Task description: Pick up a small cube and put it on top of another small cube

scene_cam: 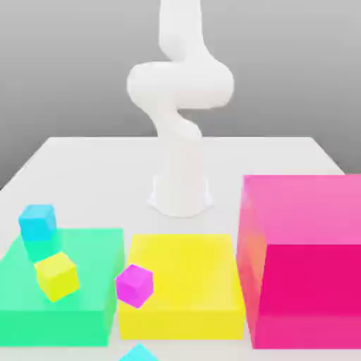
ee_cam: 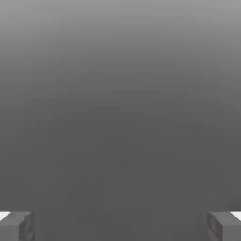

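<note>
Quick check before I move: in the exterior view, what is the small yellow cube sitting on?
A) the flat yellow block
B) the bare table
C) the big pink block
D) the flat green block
D: the yellow cube rests on top of the flat green block, near the cyan cube at that block's far corner.

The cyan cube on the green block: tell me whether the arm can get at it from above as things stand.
Probably yes. The cyan cube sits at the far corner of the green block with nothing over it; the yellow cube lies apart, nearer the camera. The tool is open and holds nothing.
</note>
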Robot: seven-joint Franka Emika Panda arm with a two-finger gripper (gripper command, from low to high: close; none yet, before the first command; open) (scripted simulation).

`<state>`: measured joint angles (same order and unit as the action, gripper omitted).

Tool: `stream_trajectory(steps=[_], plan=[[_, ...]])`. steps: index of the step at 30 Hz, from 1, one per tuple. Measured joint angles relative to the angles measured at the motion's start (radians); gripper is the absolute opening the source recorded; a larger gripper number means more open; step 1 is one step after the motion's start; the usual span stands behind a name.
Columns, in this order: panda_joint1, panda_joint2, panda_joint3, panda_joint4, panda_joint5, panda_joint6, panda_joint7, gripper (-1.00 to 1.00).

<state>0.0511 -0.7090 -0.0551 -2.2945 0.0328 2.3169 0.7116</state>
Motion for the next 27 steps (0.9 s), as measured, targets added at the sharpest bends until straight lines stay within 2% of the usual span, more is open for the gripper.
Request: stream_trajectory(steps=[6,13,20,27], plan=[[0.110,0.223,-0.125,0.014,0.095,0.041,-0.228,0.00],[0.179,0.481,-0.215,0.030,0.225,0.084,-0.502,0.00],[0.191,0.730,-0.240,0.044,0.315,0.134,-0.748,0.00],[0.166,0.947,-0.233,0.051,0.299,0.209,-0.922,0.00]])
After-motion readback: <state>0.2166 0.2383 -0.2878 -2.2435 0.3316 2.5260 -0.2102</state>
